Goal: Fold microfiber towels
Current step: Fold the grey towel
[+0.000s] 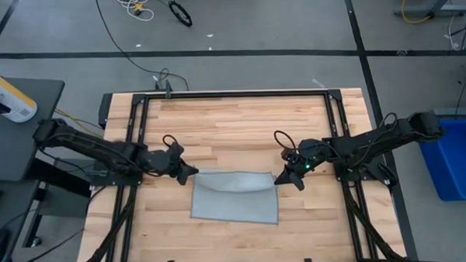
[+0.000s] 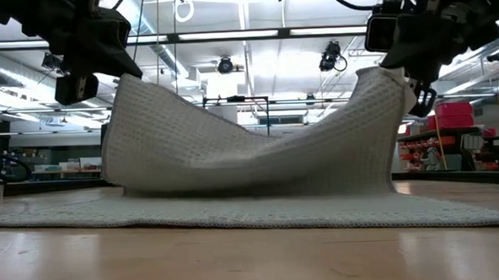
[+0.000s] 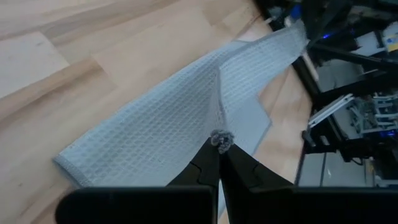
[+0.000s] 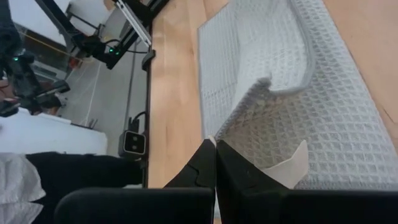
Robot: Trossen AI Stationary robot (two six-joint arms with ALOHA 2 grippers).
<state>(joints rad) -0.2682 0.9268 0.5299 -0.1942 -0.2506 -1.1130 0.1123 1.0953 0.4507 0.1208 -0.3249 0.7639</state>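
Note:
The light grey-blue ribbed towel (image 1: 235, 199) lies in the middle of the table. Its near part is flat on the wood. Its far edge is raised at both corners and sags between them in the low view (image 2: 259, 161). My left gripper (image 1: 189, 171) is shut on the far left corner. My right gripper (image 1: 286, 178) is shut on the far right corner. A small white tag (image 4: 292, 163) shows at the towel's edge beside my right fingers. My left gripper pinches the towel's far left corner (image 3: 221, 138), bunched into a small wad, between its two fingers. The corner is lifted clear of the table, and the cloth slopes down from it to the wood. My right gripper pinches the towel's far right corner (image 4: 219, 138) between its two fingers. The corner is lifted off the table. The cloth curls over below it onto the flat part.
Black frame rails (image 1: 140, 134) run along the left and right sides of the wooden table (image 1: 240, 123). Bare wood lies beyond the towel's far edge. A blue bin (image 1: 459, 158) stands off the table at the right.

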